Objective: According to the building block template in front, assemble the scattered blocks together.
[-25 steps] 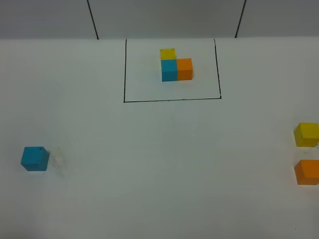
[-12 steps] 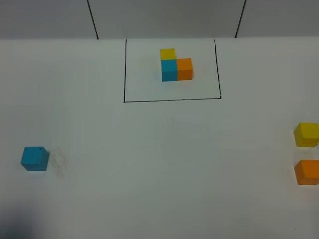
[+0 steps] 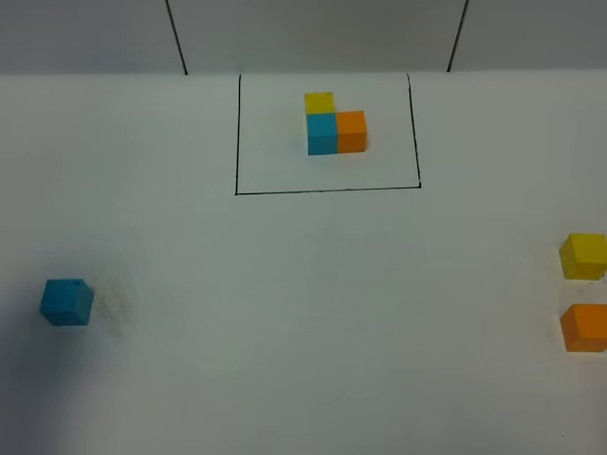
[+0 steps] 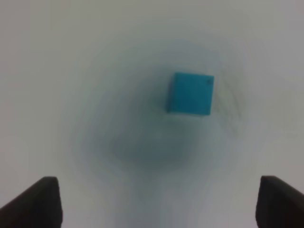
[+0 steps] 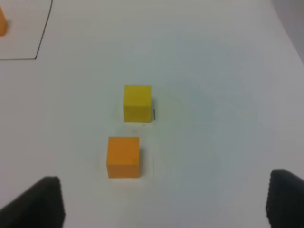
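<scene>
The template (image 3: 334, 125) is an L of yellow, sky-blue and orange cubes inside a black drawn rectangle at the back middle. The loose sky-blue cube (image 3: 66, 302) sits at the left; the left wrist view shows it (image 4: 190, 93) ahead of my open left gripper (image 4: 156, 204), apart from it. The loose yellow cube (image 3: 582, 256) and orange cube (image 3: 583, 328) sit at the right edge; in the right wrist view the yellow (image 5: 137, 103) and orange (image 5: 123, 156) cubes lie ahead of my open right gripper (image 5: 164, 204). Neither gripper shows in the exterior view.
The white table (image 3: 313, 313) ends at a grey back wall. A corner of the black outline (image 5: 40, 45) and a bit of the template's orange cube (image 5: 2, 23) show in the right wrist view.
A faint shadow that lay at the bottom left corner of the exterior view half a second ago has spread and faded. The cubes have not moved.
</scene>
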`<state>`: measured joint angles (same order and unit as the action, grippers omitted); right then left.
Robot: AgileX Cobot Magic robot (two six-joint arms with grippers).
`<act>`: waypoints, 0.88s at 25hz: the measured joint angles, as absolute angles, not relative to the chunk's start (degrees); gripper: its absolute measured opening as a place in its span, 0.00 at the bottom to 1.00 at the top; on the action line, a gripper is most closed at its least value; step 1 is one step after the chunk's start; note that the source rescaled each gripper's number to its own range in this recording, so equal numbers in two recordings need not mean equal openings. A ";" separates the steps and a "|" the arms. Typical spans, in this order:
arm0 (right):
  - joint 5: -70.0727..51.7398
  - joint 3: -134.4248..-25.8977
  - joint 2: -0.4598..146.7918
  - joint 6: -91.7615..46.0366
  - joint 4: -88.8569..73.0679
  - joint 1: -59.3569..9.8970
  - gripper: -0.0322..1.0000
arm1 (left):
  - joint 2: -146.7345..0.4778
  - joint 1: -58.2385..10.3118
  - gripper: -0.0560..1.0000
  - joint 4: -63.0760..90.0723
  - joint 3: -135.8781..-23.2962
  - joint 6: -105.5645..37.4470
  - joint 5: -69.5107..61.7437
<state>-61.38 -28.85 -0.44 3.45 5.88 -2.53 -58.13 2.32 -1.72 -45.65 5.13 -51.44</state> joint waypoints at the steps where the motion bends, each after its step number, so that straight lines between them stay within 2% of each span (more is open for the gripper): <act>1: -61.38 -28.85 -0.44 3.45 5.88 -2.53 0.74 | -59.93 2.32 0.86 -0.84 -45.65 5.07 -50.11; 7: -61.38 -28.85 -0.44 3.45 5.88 -2.53 0.74 | -70.65 2.32 0.84 6.87 -45.65 -0.37 -44.07; 22: -61.38 -28.85 -0.44 3.45 5.88 -2.53 0.74 | -88.16 2.32 0.80 7.10 -45.76 -1.55 -35.16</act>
